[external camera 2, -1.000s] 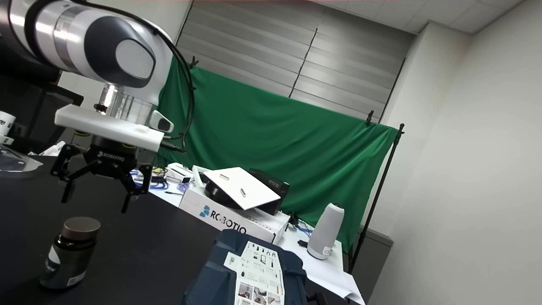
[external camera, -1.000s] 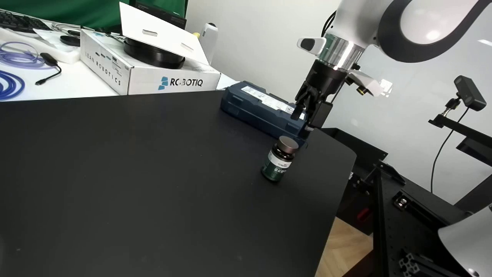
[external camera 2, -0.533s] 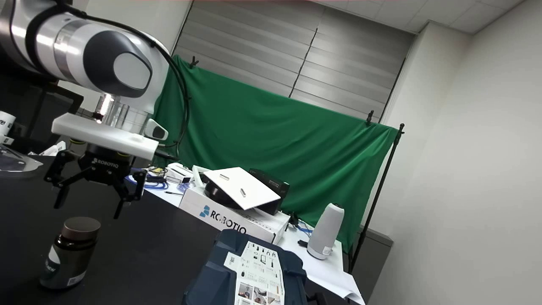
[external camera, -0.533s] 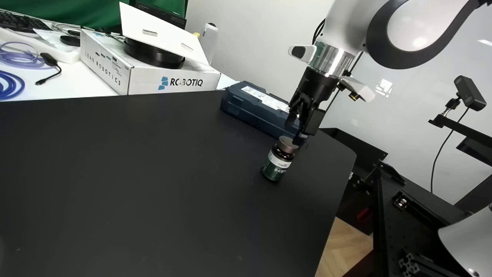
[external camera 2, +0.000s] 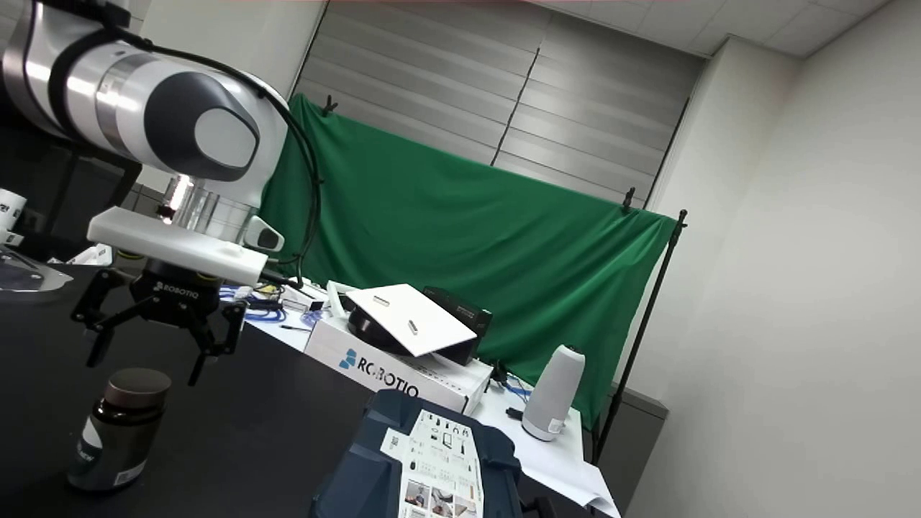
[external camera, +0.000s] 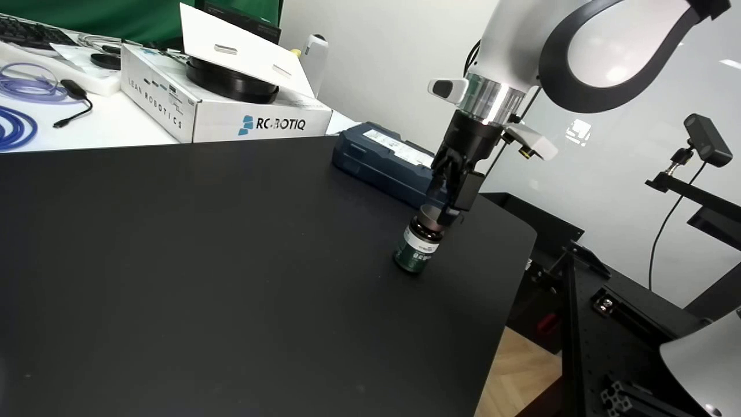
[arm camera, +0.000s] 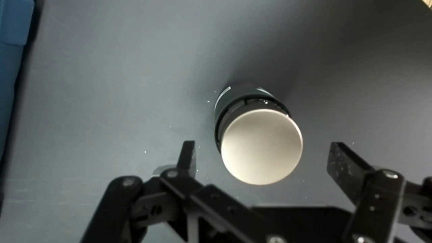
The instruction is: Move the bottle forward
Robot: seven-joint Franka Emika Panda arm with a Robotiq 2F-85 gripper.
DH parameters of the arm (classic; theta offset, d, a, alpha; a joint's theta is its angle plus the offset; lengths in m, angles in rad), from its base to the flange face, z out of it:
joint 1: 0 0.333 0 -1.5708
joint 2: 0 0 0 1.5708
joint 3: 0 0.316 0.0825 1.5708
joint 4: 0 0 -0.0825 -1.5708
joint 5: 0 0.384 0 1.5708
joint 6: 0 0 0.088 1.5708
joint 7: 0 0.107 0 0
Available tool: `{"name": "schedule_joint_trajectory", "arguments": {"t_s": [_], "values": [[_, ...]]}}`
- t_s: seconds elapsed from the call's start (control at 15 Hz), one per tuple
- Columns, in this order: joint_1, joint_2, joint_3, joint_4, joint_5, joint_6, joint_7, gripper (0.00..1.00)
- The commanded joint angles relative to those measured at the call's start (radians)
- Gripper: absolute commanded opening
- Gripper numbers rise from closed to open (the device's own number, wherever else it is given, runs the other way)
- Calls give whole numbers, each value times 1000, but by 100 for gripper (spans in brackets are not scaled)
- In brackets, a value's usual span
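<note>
Bottle (external camera: 418, 246) stands on its base on the black desk (external camera: 231, 260), cap (arm camera: 261, 146) on top. Body dark green with a pale label band; cap brownish in both exterior views, pale and metallic-looking from the wrist. Position: near the desk's edge, close to one end of the dark blue case (external camera: 388, 165) but apart from it; the wrist view shows bare desk between the two.

Hand (external camera 2: 142, 373): fingers (arm camera: 346, 168) spread wide, gap clearly wider than the cap, nothing gripped. Wrist view has one finger on each side of the cap, desk visible between cap and finger on both sides. In an exterior view a fingertip overlaps the cap's edge along the line of sight; height of the tips relative to the cap's top: cannot tell. Robot arm (external camera: 515, 35) reaches in from above, fingertips directed down toward the desk.

Surroundings: blue case lies flat, printed white sheet (external camera 2: 439, 460) on its lid. Beyond the desk, a white surface (external camera: 116, 127) carries a white carton (external camera: 263, 124) marked ROBOTIQ; on the carton, a black reel (external camera: 231, 84) with a white panel (external camera: 243, 49) resting tilted on it. Green cloth (external camera 2: 460, 244) hangs behind.
</note>
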Motion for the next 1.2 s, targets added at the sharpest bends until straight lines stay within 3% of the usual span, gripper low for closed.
{"name": "schedule_joint_trajectory", "arguments": {"t_s": [0.0, 0.6, 0.67, 0.8, 1.07, 1.13], "values": [[-29, 31, 15, 23, 2, 4, -6, 100], [-30, 63, 15, 32, -14, 29, 8, 97], [-30, 65, 14, 31, -17, 42, 8, 75], [-32, 67, 14, 26, -20, 74, 10, 69], [-52, 73, 35, 26, -4, 96, -9, 39], [-51, 71, 36, 28, -3, 88, -5, 35]]}}
